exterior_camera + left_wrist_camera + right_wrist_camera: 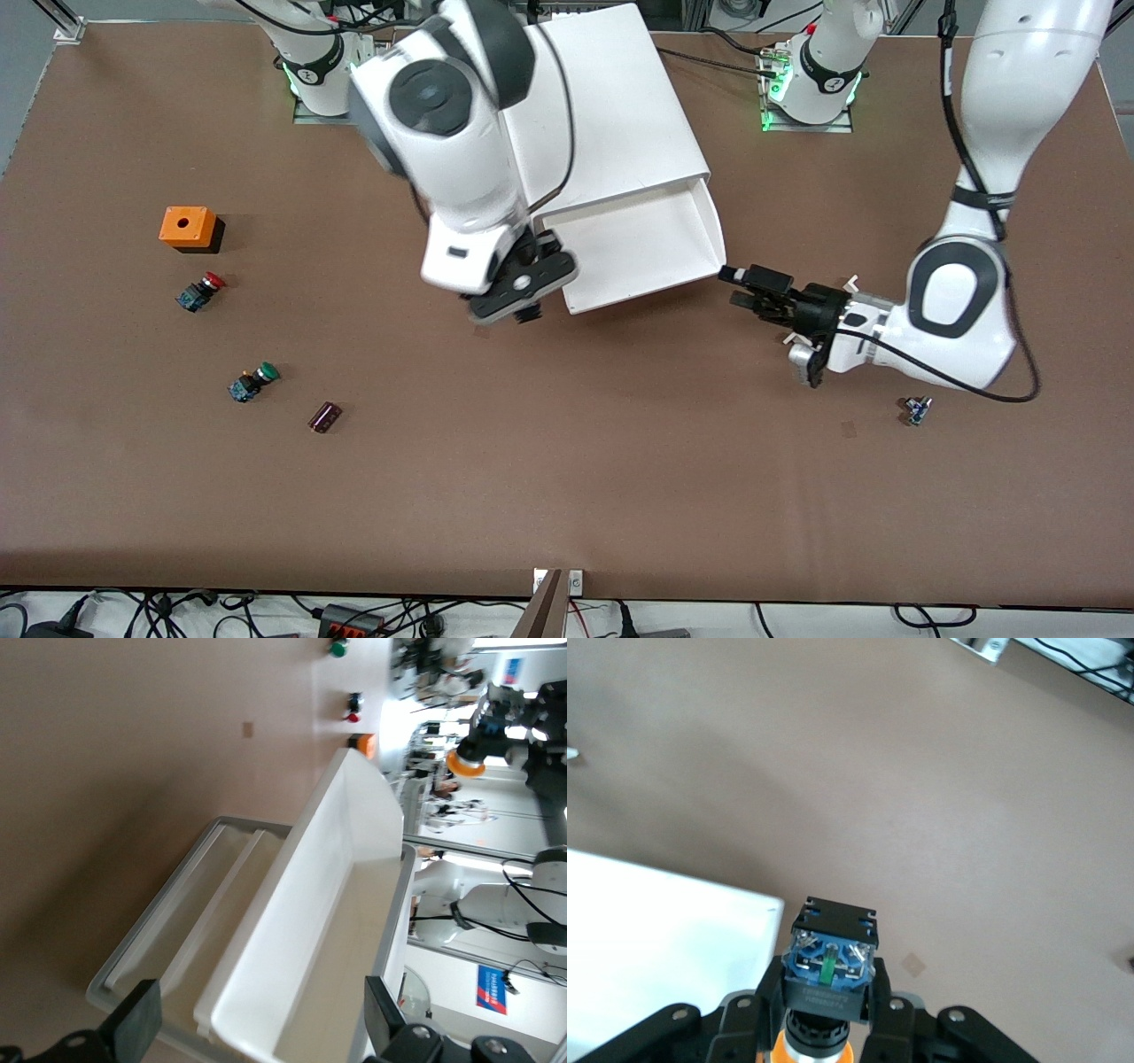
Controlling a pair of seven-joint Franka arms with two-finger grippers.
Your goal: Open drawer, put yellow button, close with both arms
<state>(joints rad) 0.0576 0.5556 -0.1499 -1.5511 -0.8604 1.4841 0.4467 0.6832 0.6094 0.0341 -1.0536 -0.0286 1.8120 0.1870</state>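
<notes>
The white cabinet (611, 106) stands between the arms' bases, with its top drawer (647, 297) pulled open and nothing visible inside. My right gripper (523, 306) hangs over the table just off the drawer's front corner at the right arm's end. In the right wrist view my right gripper (828, 1010) is shut on the yellow button (831, 961), black and blue body outward, orange cap (815, 1050) inward. My left gripper (737, 288) is open at the drawer's other front corner. In the left wrist view its fingers (137, 1023) stand wide on either side of the drawer's end (292, 930).
An orange box with a hole (188, 228), a red-capped button (202, 291), a green-capped button (253, 381) and a dark cylinder (325, 416) lie toward the right arm's end. A small blue part (917, 409) lies near the left arm's forearm.
</notes>
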